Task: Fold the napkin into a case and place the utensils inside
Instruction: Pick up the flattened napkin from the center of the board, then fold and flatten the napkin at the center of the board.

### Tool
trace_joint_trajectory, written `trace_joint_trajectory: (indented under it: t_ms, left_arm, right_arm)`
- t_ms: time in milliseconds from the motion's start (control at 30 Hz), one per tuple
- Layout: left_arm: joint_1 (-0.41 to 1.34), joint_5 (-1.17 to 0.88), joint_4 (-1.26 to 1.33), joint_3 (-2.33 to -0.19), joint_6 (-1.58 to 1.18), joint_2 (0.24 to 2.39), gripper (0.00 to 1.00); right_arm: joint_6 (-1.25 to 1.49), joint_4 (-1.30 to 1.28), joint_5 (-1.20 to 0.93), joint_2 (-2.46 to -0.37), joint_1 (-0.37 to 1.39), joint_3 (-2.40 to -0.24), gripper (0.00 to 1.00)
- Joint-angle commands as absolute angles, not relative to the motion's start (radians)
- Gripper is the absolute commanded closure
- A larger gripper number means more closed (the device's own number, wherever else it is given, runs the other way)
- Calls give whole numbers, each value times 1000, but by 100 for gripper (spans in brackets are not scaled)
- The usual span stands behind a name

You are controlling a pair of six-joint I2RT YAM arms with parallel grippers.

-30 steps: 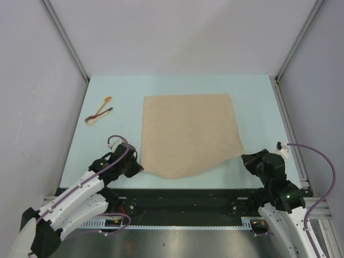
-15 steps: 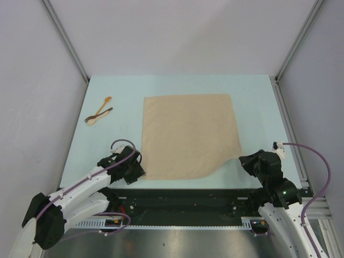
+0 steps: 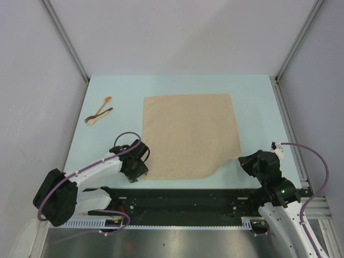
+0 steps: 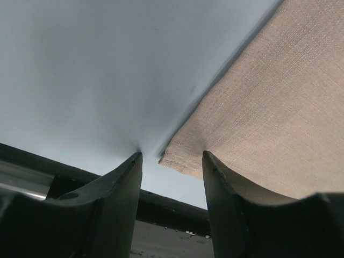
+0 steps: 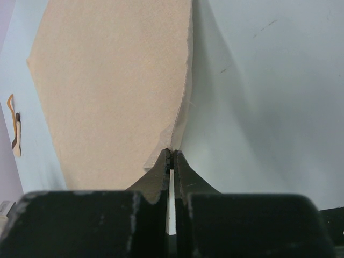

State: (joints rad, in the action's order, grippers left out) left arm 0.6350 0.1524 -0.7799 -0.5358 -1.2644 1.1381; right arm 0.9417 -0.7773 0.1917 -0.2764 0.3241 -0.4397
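Your pale blue desk [image 3: 258, 107] carries the beige napkin [image 3: 188, 134], which lies spread open and flat over the middle of it, except along its near edge, which curves away toward the right. There the near right corner is drawn out to a point and rises off the desk into your right fingers [image 5: 171, 161]. These are pressed together on the napkin with no gap showing, the cloth's right edge running straight up from their tips in the right wrist view. Your left fingers [image 4: 115, 188] stand moderately apart, low over the desk at the napkin's near left corner. In the left wrist view that corner lies flat on the desk in the gap between the two tips, nearer the left-hand one; you cannot tell whether it touches either. The black rail [image 3: 188, 196] at the desk's near edge shows just behind them. The utensils [image 3: 99, 112] lie at the far left of the desk, well apart from the napkin and from both sets of fingers: the light wooden spoon [image 3: 106, 102] and the darker brown piece [image 3: 105, 111] cross each other, both angled toward the far right.
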Motion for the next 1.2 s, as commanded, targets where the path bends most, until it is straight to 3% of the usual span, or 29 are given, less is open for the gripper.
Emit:
trace_joint_trajectory:
  t_ms: [0,233,333,400,433,567,733,933,1167]
  left_arm:
    - [658,163,-830,-568,-1331,1233,46]
    - [689,160,-885,-586,-1413,1402,47]
    - [689,156,-855,-572,-1422,1437,52]
    - [687,169,-813,-555,-1419,1434,68]
    - [689,173,-799,-548,-1414,1430,81]
    - [687,181,-736,-522,-1375,1352,100]
    - [687,248,-759,-584,-1212,1113,100]
    - [687,115,-482,-728,-815,710,100]
    - [689,-129,-411,-1180,-546,618,100]
  right_arm:
    - [942,-741,189,-276,322,-437,100]
    - [939,-745,196,-273,322,-439,100]
    - [939,-749,202,-268,322,-439,100]
    - [936,-753,202,-264,322,-440,100]
    - [936,-758,204,-262,322,-442,100]
    - [933,-762,202,-256,322,-445,100]
    - [878,-735,184,-252,322,-474,100]
    - [708,-643,129,-244,322,-661,100]
    - [481,-539,9,-233,322,-1037,100]
